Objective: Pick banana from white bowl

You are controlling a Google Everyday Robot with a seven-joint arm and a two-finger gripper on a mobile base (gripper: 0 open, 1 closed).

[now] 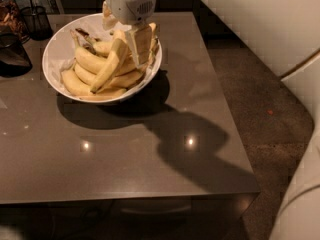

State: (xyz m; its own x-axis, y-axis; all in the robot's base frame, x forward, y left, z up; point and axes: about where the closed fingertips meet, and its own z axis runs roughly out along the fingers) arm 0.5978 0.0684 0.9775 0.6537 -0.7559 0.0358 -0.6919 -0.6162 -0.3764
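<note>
The white bowl (52,59) stands at the table's back left and holds a pile of yellow bananas. The longest, pale banana (111,64) lies diagonally on top of the pile, its upper end pointing to the back right. My gripper (127,41) hangs down from above over the right half of the bowl. It is open, with one finger (143,45) down at the right of the banana's upper end and the other showing at the far side. It holds nothing.
The bowl sits on a grey-brown table (150,154) with its front edge near me. Dark glass containers (15,54) and a wire cup (35,19) stand at the back left. The floor and my pale arm are to the right.
</note>
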